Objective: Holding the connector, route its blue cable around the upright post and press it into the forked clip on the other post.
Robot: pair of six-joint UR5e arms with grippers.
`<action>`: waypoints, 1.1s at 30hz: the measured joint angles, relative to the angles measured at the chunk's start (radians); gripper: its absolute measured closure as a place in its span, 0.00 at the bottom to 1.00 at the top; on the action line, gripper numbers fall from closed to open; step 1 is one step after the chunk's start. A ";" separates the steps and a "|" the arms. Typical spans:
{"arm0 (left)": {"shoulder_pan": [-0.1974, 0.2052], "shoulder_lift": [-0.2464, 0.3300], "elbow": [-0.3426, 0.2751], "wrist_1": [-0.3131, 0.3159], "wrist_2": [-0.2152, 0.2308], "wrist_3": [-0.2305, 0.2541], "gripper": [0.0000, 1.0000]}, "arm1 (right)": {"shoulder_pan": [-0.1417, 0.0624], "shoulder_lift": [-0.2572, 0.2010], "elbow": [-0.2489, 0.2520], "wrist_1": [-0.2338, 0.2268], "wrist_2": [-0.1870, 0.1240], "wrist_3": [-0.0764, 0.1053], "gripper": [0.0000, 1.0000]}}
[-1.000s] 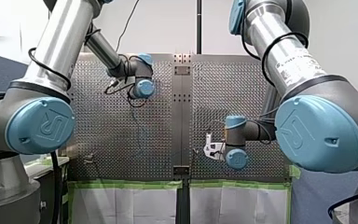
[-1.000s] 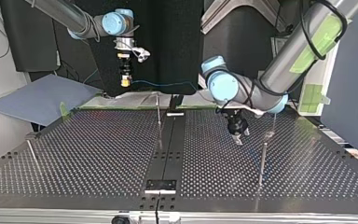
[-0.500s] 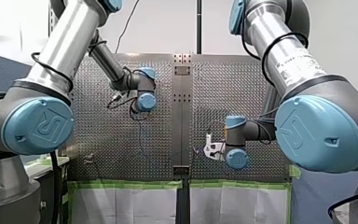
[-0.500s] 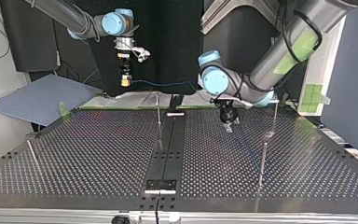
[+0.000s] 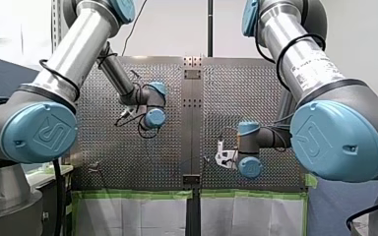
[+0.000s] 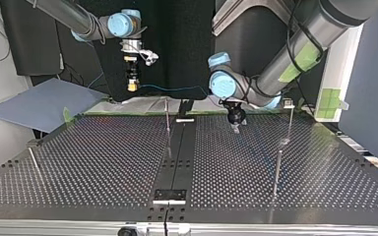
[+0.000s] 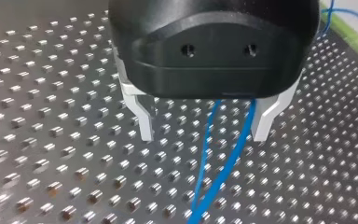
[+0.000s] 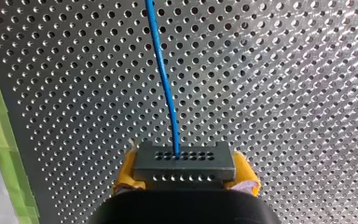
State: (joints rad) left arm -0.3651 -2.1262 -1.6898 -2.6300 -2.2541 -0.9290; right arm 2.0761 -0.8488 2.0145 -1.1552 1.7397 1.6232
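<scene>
View: seen from across the perforated table (image 6: pixel 103 162), facing the arms, from left to right.
Sheet: a grey-blue sheet (image 6: pixel 44 101) lies past the table's far left corner.
Thin rod: a thin rod (image 6: pixel 34 163) leans near the table's left edge.
Right gripper: the right gripper (image 6: pixel 133 87) hangs high beyond the table's far edge, pointing down, with its yellow pads clamped on the dark connector (image 8: pixel 184 161).
Connector: held in the air well above the table; the right wrist view shows its rows of holes facing outward.
Blue cable: the blue cable (image 6: pixel 177 89) leaves the connector and runs level toward the view's right, crossing in this view above the top of the middle post (image 6: pixel 168 120). Which side of that post it passes cannot be told.
Left gripper: the left gripper (image 6: pixel 236 129) hovers low over the far part of the table, right of the dark centre strip (image 6: pixel 177 157). Its fingers (image 7: pixel 145 122) are spread wide, and two blue strands run between them ungripped.
Right posts: the farther post (image 6: pixel 290 123) carries a small head, too small to make out. The nearer post (image 6: pixel 276 169) stands in front of it.
</scene>
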 joint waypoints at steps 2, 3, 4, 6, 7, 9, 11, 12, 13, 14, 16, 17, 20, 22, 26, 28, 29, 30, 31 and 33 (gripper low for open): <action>-0.001 -0.019 0.000 0.003 0.001 -0.004 0.00 | 0.000 0.000 -0.001 0.000 0.000 0.000 1.00; -0.001 -0.027 0.000 0.005 0.001 -0.006 0.00 | 0.001 0.000 -0.001 0.000 0.000 0.000 1.00; -0.001 -0.038 0.000 0.009 0.003 -0.009 0.00 | 0.002 0.000 -0.001 0.000 0.000 0.000 1.00; 0.000 -0.053 0.000 0.013 0.008 -0.015 0.00 | 0.002 0.000 -0.002 0.000 0.000 0.000 1.00; 0.000 -0.064 0.000 0.015 0.011 -0.020 0.00 | 0.002 0.000 -0.002 0.000 0.000 0.000 1.00; 0.001 -0.081 0.000 0.017 0.015 -0.027 0.00 | 0.002 0.000 -0.002 0.001 0.000 0.000 1.00; 0.003 -0.094 0.000 0.019 0.023 -0.032 0.00 | 0.001 0.000 -0.002 0.002 0.000 -0.001 1.00; 0.004 -0.098 0.000 0.019 0.026 -0.034 0.00 | 0.001 0.000 -0.002 0.003 0.000 -0.001 1.00; 0.005 -0.101 0.000 0.019 0.030 -0.037 0.00 | 0.001 0.000 -0.002 0.003 0.000 -0.001 1.00; 0.006 -0.102 0.000 0.020 0.033 -0.039 0.00 | 0.001 0.000 -0.002 0.004 0.000 -0.001 1.00; 0.007 -0.104 0.000 0.021 0.036 -0.042 0.00 | 0.001 0.000 -0.002 0.004 0.000 -0.002 1.00; 0.007 -0.104 0.000 0.022 0.036 -0.042 0.00 | 0.001 0.000 -0.002 0.004 0.000 -0.002 1.00; 0.007 -0.104 0.000 0.024 0.037 -0.048 0.00 | 0.000 0.000 -0.003 0.004 0.000 -0.003 1.00; 0.007 -0.105 0.000 0.029 0.038 -0.054 0.00 | 0.001 0.000 -0.003 0.004 0.000 -0.003 1.00; 0.006 -0.120 0.001 0.039 0.044 -0.059 0.00 | 0.001 0.000 -0.003 0.004 0.000 -0.003 1.00; 0.005 -0.134 0.001 0.042 0.042 -0.058 0.00 | 0.001 0.000 -0.003 0.005 0.000 -0.003 1.00; 0.004 -0.140 0.000 0.044 0.042 -0.058 0.00 | 0.001 0.000 -0.003 0.005 0.000 -0.004 1.00; 0.002 -0.147 -0.001 0.047 0.041 -0.061 0.00 | 0.001 0.000 -0.003 0.005 0.000 -0.004 1.00; 0.001 -0.156 -0.003 0.053 0.041 -0.066 0.00 | 0.001 0.000 -0.004 0.005 0.000 -0.004 1.00; -0.001 -0.167 -0.005 0.064 0.042 -0.075 0.00 | 0.002 0.000 -0.006 0.007 -0.001 -0.005 1.00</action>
State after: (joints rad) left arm -0.3658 -2.2936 -1.6947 -2.5660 -2.2121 -1.0045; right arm 2.0782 -0.8488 2.0085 -1.1485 1.7388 1.6185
